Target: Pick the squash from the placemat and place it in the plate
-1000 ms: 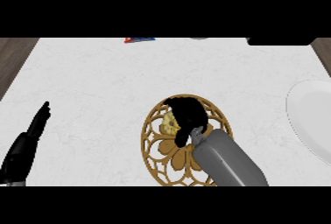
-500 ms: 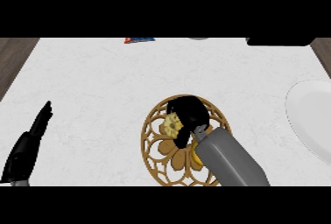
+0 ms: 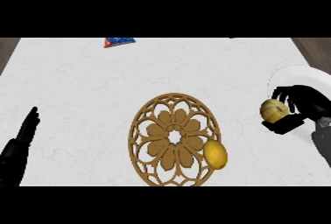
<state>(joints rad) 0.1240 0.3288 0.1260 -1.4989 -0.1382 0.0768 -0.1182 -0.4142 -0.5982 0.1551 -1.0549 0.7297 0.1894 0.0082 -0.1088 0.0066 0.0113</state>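
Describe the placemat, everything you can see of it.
The placemat is a round, gold-brown openwork disc that looks like wood. It has a flower rosette in the middle, ringed by arched tracery, and the white counter shows through the gaps. It lies flat mid-counter, toward the near edge. A yellow oval item rests on its lower right rim. Nothing else touches it.

A kitchen: white marble counter (image 3: 97, 87), ornate placemat (image 3: 174, 139), white plate (image 3: 294, 76)

Squash (image 3: 273, 110) over plate (image 3: 294, 75) edge, right of placemat (image 3: 174, 139); second, perhaps squash (image 3: 215, 153), on placemat.
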